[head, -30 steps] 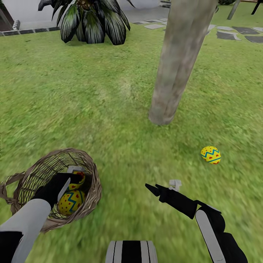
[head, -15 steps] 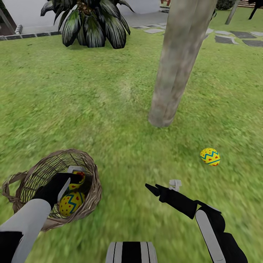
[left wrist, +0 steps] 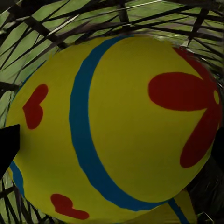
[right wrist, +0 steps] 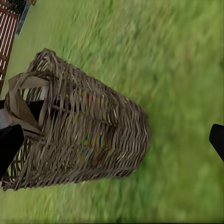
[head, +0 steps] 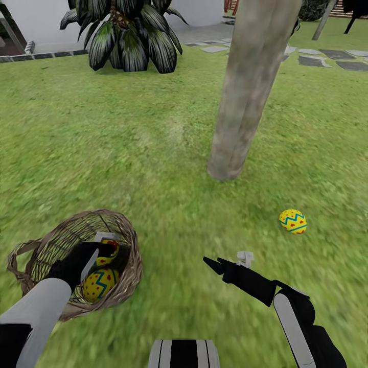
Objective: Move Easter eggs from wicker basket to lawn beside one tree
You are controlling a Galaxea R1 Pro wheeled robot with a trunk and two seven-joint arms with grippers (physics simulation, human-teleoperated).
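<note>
Eggs: one [head: 293,221] lies on the lawn [head: 128,153] right of the tree [head: 245,97]; the left claw [head: 105,247] pinches another inside the basket [head: 130,250]. The right claw [head: 232,259] is spread.

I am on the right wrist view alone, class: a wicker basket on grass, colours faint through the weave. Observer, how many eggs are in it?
Observer: Two Easter eggs in the basket: one lies low, the other is at the left tool.
Operator: Does that tool hold one?
Observer: The left wrist view has an egg right up close, dark fingertips at either edge; contact I cannot confirm.
Operator: Where is the third?
Observer: On the lawn, to the right of the tree trunk: a yellow egg with a blue zigzag.
</note>
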